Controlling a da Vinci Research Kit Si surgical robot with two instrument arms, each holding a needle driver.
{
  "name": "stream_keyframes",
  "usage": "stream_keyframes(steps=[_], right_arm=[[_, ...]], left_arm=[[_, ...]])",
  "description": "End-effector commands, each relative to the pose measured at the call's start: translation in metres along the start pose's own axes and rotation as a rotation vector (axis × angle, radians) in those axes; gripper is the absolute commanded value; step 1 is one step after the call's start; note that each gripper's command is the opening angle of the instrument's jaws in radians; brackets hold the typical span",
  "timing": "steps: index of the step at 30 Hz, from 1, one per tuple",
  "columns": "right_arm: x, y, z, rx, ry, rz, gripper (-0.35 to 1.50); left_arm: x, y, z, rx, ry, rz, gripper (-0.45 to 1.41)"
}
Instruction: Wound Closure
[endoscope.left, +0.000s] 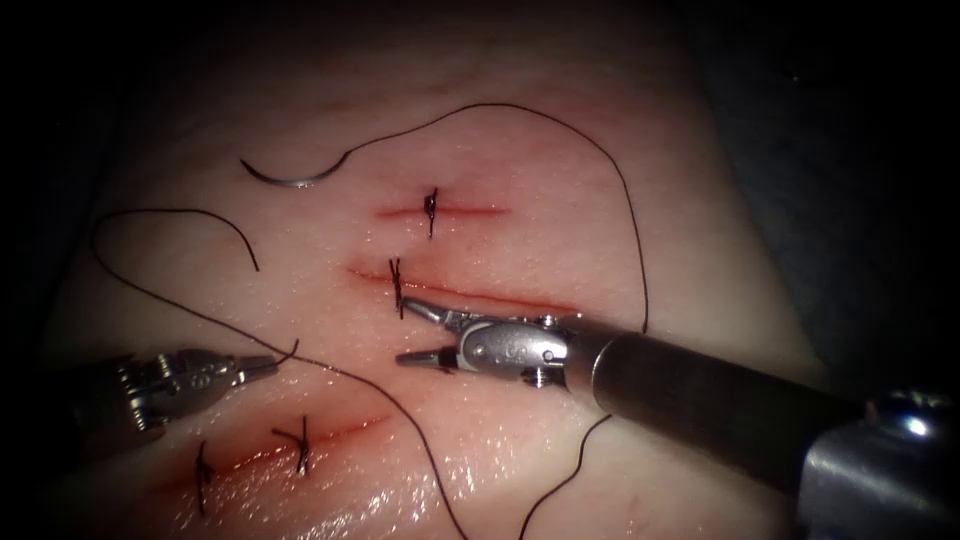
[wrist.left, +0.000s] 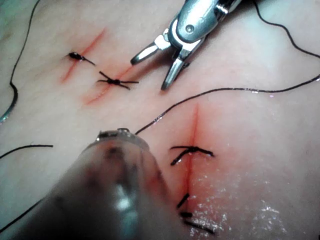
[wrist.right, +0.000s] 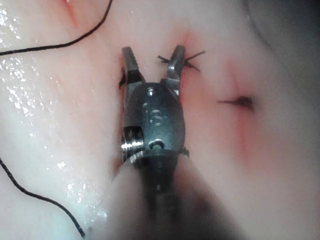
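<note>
Jaws of my right tool (endoscope.left: 408, 332) gape empty; my left tool (endoscope.left: 262, 366) grips thread (endoscope.left: 630, 215); needle (endoscope.left: 290, 178) lies free, far left on tissue (endoscope.left: 560, 250).

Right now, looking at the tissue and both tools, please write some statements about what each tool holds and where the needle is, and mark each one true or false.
1. The right tool has open jaws and holds nothing. True.
2. The needle is gripped by the right tool. False: it lies free on the tissue, above the cuts.
3. The left tool is shut on the thread. True.
4. The needle is passed through the tissue. False: it rests on the surface.
5. The middle cut has one stitch. True.
</note>
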Motion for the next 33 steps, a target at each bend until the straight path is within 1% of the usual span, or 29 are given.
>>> stream_keyframes(steps=[1, 3, 6, 12, 14, 18, 19, 20, 21, 22, 23, 25, 31, 33], right_arm=[[-0.0006, 0.0011, -0.0003, -0.019, -0.007, 0.006, 1.48], [-0.0007, 0.0017, -0.0010, -0.034, -0.017, 0.013, 1.48], [-0.0009, 0.0020, -0.0013, -0.046, -0.032, 0.015, 1.48], [-0.0010, 0.0014, -0.0011, -0.044, -0.026, 0.010, 1.48], [-0.0010, 0.0013, -0.0010, -0.044, -0.026, 0.010, 1.48], [-0.0010, 0.0013, -0.0009, -0.045, -0.027, 0.010, 1.48], [-0.0010, 0.0012, -0.0009, -0.045, -0.027, 0.010, 1.48], [-0.0009, 0.0012, -0.0009, -0.046, -0.027, 0.009, 1.48], [-0.0009, 0.0012, -0.0009, -0.046, -0.027, 0.003, 1.48], [-0.0009, 0.0011, -0.0009, -0.046, -0.027, 0.003, 1.48], [-0.0009, 0.0011, -0.0010, -0.046, -0.027, 0.003, 1.48], [-0.0009, 0.0010, -0.0010, -0.046, -0.027, 0.002, 1.48], [-0.0012, 0.0011, -0.0010, -0.043, -0.029, 0.024, 1.48], [-0.0013, 0.0012, -0.0012, -0.040, -0.031, 0.036, 1.48]], left_arm=[[-0.0005, -0.0003, 0.0004, 0.007, 0.003, -0.010, -0.45], [-0.0019, -0.0009, -0.0004, 0.018, 0.010, -0.031, -0.45], [-0.0039, -0.0014, -0.0011, 0.018, 0.030, -0.073, -0.45], [-0.0076, -0.0019, -0.0010, 0.022, 0.035, -0.151, -0.45], [-0.0085, -0.0017, -0.0009, 0.019, 0.022, -0.166, -0.45], [-0.0106, -0.0012, -0.0006, -0.014, -0.053, -0.217, -0.45], [-0.0114, -0.0011, -0.0004, -0.033, -0.083, -0.231, -0.28], [-0.0120, -0.0011, -0.0001, -0.049, -0.115, -0.234, 0.10], [-0.0126, -0.0012, 0.0001, -0.059, -0.148, -0.239, 0.32], [-0.0132, -0.0015, 0.0004, -0.067, -0.185, -0.247, 0.46], [-0.0136, -0.0018, 0.0006, -0.071, -0.203, -0.251, 0.54], [-0.0146, -0.0022, 0.0011, -0.078, -0.216, -0.241, 0.84], [-0.0158, -0.0020, 0.0005, -0.075, -0.225, -0.236, 1.15], [-0.0159, -0.0019, -0.0001, -0.073, -0.227, -0.237, 1.16]])
